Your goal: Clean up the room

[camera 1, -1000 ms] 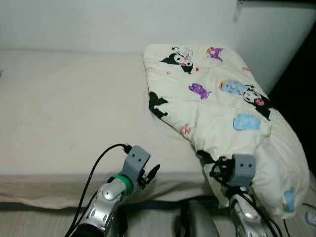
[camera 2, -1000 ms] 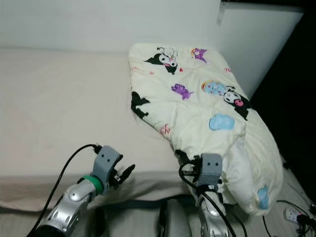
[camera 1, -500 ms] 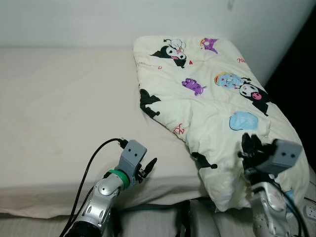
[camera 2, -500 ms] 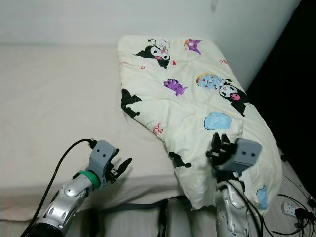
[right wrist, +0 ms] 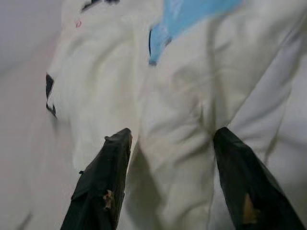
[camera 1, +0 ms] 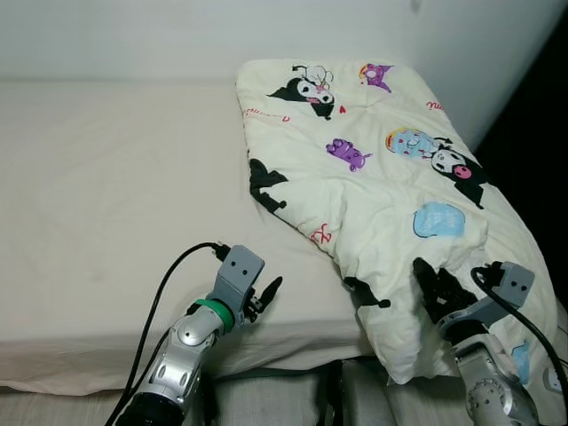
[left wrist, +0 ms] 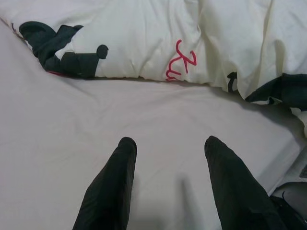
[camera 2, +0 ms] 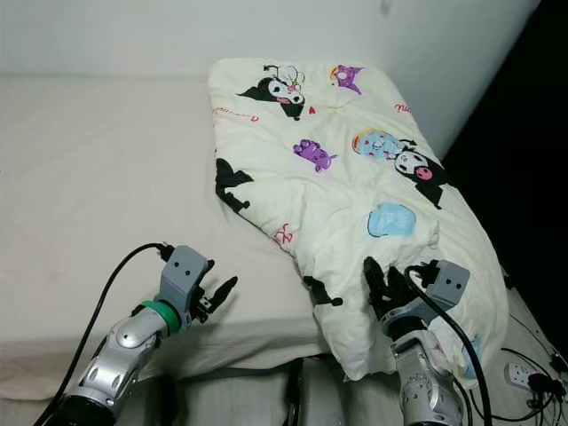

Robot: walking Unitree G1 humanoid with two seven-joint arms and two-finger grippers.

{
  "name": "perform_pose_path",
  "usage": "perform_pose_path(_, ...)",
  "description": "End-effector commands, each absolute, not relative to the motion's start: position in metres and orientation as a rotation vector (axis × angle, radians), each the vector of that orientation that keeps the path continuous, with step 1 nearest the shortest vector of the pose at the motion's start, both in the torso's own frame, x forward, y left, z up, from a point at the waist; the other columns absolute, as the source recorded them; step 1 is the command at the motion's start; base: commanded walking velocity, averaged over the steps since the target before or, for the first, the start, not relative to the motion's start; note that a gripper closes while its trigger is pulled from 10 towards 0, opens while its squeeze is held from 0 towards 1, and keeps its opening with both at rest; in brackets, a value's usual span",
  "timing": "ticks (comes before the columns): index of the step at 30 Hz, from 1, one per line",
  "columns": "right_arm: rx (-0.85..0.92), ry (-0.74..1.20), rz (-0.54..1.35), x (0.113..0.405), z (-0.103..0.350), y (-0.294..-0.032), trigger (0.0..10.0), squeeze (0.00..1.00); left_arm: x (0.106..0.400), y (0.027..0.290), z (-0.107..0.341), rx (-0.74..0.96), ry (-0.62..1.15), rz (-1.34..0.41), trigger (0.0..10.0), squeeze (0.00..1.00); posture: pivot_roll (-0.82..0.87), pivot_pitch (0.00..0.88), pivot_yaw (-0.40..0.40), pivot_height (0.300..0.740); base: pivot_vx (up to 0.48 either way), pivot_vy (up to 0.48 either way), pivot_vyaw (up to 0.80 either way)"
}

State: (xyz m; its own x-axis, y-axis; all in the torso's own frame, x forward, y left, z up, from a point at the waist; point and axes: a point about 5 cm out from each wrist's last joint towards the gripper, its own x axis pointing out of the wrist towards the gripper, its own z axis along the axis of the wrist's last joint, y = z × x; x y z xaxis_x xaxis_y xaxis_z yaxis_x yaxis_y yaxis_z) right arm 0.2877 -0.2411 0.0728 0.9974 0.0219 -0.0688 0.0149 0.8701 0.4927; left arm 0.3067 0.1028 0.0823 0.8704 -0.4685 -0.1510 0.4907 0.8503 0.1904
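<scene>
A cream quilt (camera 1: 373, 169) printed with cartoon figures lies bunched on the right side of the bed (camera 1: 106, 195), its lower end hanging over the bed's front corner. My right gripper (camera 1: 433, 288) is open, its black fingers (right wrist: 105, 182) pressed against the quilt's hanging lower end, cloth bulging between them. My left gripper (camera 1: 266, 295) is open and hovers just above the bare sheet near the front edge, a little left of the quilt's lower fold (left wrist: 182, 57).
The pale sheet stretches bare across the bed's left and middle. A white wall (camera 1: 177, 35) runs behind the bed. A dark gap (camera 1: 541, 151) lies to the right of the bed, with a cable and a socket strip (camera 2: 531, 380) on the floor there.
My right gripper has moved level into the quilt's hanging end. The left gripper has hardly moved. The camera has shifted slightly.
</scene>
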Motion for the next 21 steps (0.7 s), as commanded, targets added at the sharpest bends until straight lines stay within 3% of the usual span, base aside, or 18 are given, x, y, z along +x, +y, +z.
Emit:
perform_pose_path(1, 0.522, 0.158, 0.002, 0.284, 0.059, -0.238, 10.0, 0.0, 0.302, 0.103, 0.076, 0.224, 0.128, -0.507, 10.0, 0.0, -0.06, 0.05, 0.015, 0.586, 0.0, 0.0, 0.0)
perform_pose_path(9, 0.472, 0.226, -0.013, 0.293, 0.051, -0.228, 10.0, 0.0, 0.302, 0.103, 0.077, 0.224, 0.128, -0.507, 10.0, 0.0, -0.05, 0.051, 0.023, 0.586, 0.0, 0.0, 0.0)
perform_pose_path(10, 0.452, 0.2, 0.022, 0.296, 0.057, -0.224, 0.0, 0.0, 0.303, 0.103, 0.077, 0.225, 0.128, -0.507, 10.0, 0.0, -0.05, 0.049, 0.023, 0.586, 0.0, 0.0, 0.0)
perform_pose_path(14, 0.369, 0.123, 0.35, 0.297, 0.083, -0.192, 0.0, 0.0, 0.304, 0.104, 0.079, 0.226, 0.125, -0.501, 10.0, 0.0, -0.06, 0.047, 0.024, 0.586, 0.0, 0.0, 0.0)
perform_pose_path(15, 0.369, 0.123, 0.35, 0.297, 0.083, -0.192, 0.0, 0.0, 0.304, 0.104, 0.079, 0.226, 0.125, -0.501, 10.0, 0.0, -0.06, 0.047, 0.024, 0.586, 0.0, 0.0, 0.0)
perform_pose_path(19, 0.287, 0.227, 0.668, 0.275, 0.083, -0.163, 0.0, 0.0, 0.306, 0.103, 0.083, 0.227, 0.113, -0.507, 10.0, 0.0, -0.06, 0.045, 0.022, 0.586, 0.0, 0.0, 0.0)
perform_pose_path(21, 0.273, 0.259, 0.728, 0.268, 0.081, -0.158, 0.0, 0.0, 0.306, 0.103, 0.084, 0.227, 0.11, -0.507, 10.0, 0.0, -0.06, 0.044, 0.021, 0.586, 0.0, 0.0, 0.0)
